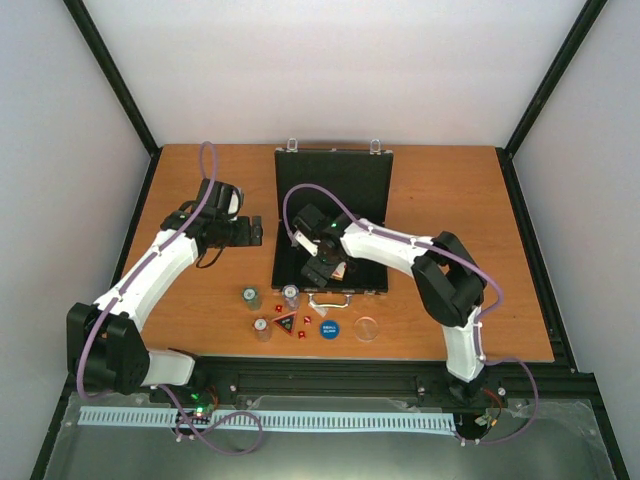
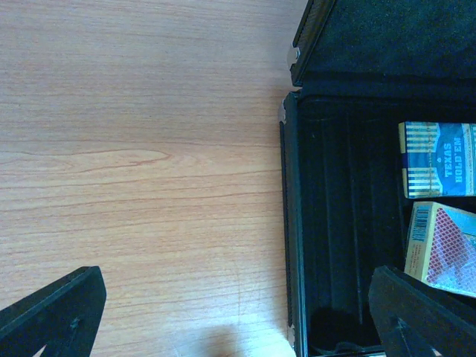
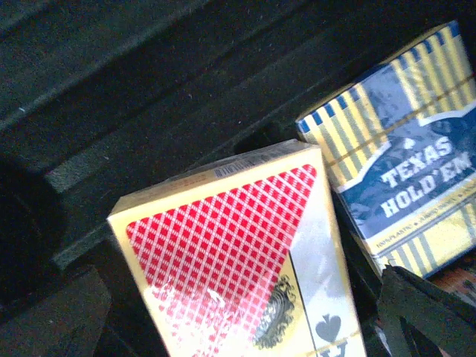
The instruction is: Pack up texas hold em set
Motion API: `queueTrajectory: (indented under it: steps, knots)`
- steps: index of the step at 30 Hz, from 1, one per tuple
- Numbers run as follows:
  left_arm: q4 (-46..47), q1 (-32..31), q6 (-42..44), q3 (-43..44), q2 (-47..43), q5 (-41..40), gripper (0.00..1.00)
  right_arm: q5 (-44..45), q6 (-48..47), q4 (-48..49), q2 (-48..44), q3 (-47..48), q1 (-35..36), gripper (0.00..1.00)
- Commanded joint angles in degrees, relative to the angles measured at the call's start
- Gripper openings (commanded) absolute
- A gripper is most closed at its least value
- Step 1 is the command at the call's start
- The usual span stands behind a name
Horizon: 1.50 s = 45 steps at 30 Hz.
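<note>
The black briefcase (image 1: 340, 165) lies open at the table's middle, lid flat at the back. In its tray a blue card deck (image 3: 401, 171) lies flat; it also shows in the left wrist view (image 2: 439, 160). My right gripper (image 1: 324, 268) is inside the tray, open over the red card deck (image 3: 230, 253), which is tilted beside the blue one. My left gripper (image 1: 256, 232) is open and empty, its fingers (image 2: 59, 312) over the bare wood left of the case. Chip stacks (image 1: 251, 297), red dice (image 1: 278, 310) and the blue round button (image 1: 329, 328) lie in front of the case.
One more chip stack (image 1: 290, 296) (image 1: 262, 328) and a clear round disc (image 1: 367, 328) sit near the front edge. The case's silver handle (image 1: 330, 300) points toward the arms. Bare wood (image 2: 134, 149) lies left of the case.
</note>
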Motion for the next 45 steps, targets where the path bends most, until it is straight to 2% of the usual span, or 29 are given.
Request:
queueTrajectory:
  steps: [1, 7, 12, 19, 27, 36, 45]
  knots:
    - [0.1, -0.1, 1.5, 0.3, -0.6, 0.3, 1.0, -1.3, 4.9, -0.6, -4.8, 0.7, 0.5, 1.0]
    - [0.1, -0.1, 1.5, 0.1, -1.0, 0.6, 1.0, -1.5, 14.6, -3.2, -5.1, 5.5, 0.4, 1.0]
    - [0.2, -0.1, 1.3, -0.4, -1.5, 0.7, 1.0, -0.3, 23.0, -4.4, 1.8, 11.2, 0.4, 1.0]
    - [-0.2, -0.1, 1.3, -0.9, -2.3, 0.4, 1.0, 5.9, 32.6, -11.0, 11.4, 21.1, 0.4, 1.0]
    - [-0.1, -0.1, 1.4, -1.5, -2.5, 0.2, 1.0, 9.9, 37.7, -11.3, 8.2, 14.9, 0.4, 1.0]
    - [-0.1, -0.2, 1.6, -1.0, -1.4, 0.8, 1.0, 6.8, 35.8, -7.0, 0.3, 0.7, 0.4, 1.0]
    - [0.1, -0.1, 1.7, -0.2, -0.3, 1.0, 1.0, 7.7, 32.3, -5.9, -3.1, 2.7, 0.4, 1.0]
